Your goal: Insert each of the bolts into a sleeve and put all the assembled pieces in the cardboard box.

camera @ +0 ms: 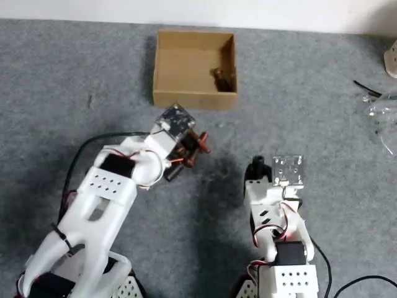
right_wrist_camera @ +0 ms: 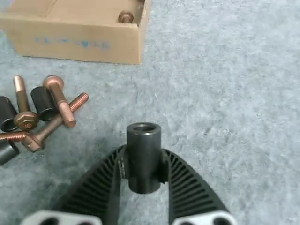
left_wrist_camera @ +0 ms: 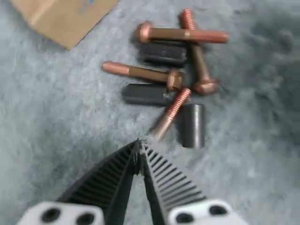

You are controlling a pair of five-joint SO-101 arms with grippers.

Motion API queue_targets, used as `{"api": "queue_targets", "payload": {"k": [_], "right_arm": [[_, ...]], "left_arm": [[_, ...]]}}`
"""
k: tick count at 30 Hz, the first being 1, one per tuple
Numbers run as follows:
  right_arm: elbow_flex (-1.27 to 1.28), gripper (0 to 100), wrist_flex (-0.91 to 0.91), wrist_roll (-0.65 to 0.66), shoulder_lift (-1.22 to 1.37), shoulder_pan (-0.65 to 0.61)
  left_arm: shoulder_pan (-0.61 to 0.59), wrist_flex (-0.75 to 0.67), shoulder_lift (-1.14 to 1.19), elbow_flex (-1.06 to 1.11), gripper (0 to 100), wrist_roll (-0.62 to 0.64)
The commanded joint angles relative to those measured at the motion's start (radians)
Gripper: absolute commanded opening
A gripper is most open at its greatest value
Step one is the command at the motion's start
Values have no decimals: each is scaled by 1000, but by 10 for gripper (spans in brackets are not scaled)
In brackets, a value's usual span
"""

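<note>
Several copper bolts [left_wrist_camera: 140, 72] and three black sleeves [left_wrist_camera: 193, 125] lie in a pile on the grey carpet, just in front of the cardboard box [camera: 162, 65]. My left gripper [left_wrist_camera: 139, 146] is shut, its tips meeting over the head end of one bolt [left_wrist_camera: 169, 112], whose threaded end points away. In the high view the left gripper [camera: 186, 151] sits over the pile. To the right of the pile, my right gripper [right_wrist_camera: 143, 164] is shut on an upright black sleeve [right_wrist_camera: 143, 154], its hole facing up. One assembled piece [camera: 220, 77] lies in the box.
The box [right_wrist_camera: 75, 42] stands at the table's far middle. Thin cables and clear plastic bits [camera: 375, 102] lie at the far right, beside a beige object [camera: 392, 59]. Open carpet stretches to the right of the pile and around the right arm.
</note>
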Motion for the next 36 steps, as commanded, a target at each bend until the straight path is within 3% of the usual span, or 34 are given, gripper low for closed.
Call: {"api": "queue_targets", "payload": {"k": [1, 6, 11, 16, 20, 28, 36], "right_arm": [[82, 5, -35, 15, -22, 10], [82, 5, -35, 17, -24, 10], [82, 5, -35, 17, -25, 10], [82, 5, -35, 17, -27, 10], [82, 5, -35, 17, -28, 10], [82, 5, -35, 17, -28, 10], [82, 5, -35, 17, -28, 10]], "left_arm": [[45, 121, 2, -124, 11, -112], [50, 166, 4, -156, 28, -167], [50, 169, 101, -205, 146, -170], [48, 170, 311, -297, 118, -173], [25, 245, 429, -387, 116, -265], [-68, 269, 568, -506, 116, -278], [-76, 233, 664, -515, 116, -333]]}}
